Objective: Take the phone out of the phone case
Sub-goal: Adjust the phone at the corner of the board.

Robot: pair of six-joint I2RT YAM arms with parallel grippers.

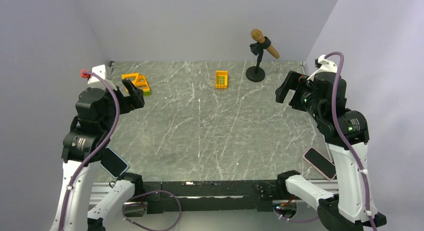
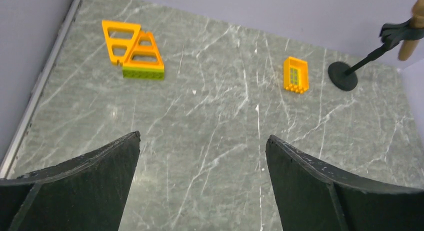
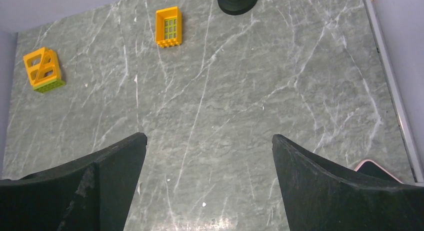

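Guessing nothing's started yet, everything parked
So left gripper (image 2: 202,141) and right gripper (image 3: 209,138) gape empty; black phone in pink case (image 1: 319,162) lies near right on the surface (image 1: 200,126), another pale-rimmed phone (image 1: 114,162) near left.

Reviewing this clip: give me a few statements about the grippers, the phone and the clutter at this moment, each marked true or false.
1. The left gripper and the right gripper are both open and empty. True.
2. The microphone lies flat on its side. False: it sits clipped in a stand at the far right.
3. A pink-edged phone lies at the near right, beside the right arm. True.
4. The left gripper is touching the orange frame pieces. False: it hangs well short of them.
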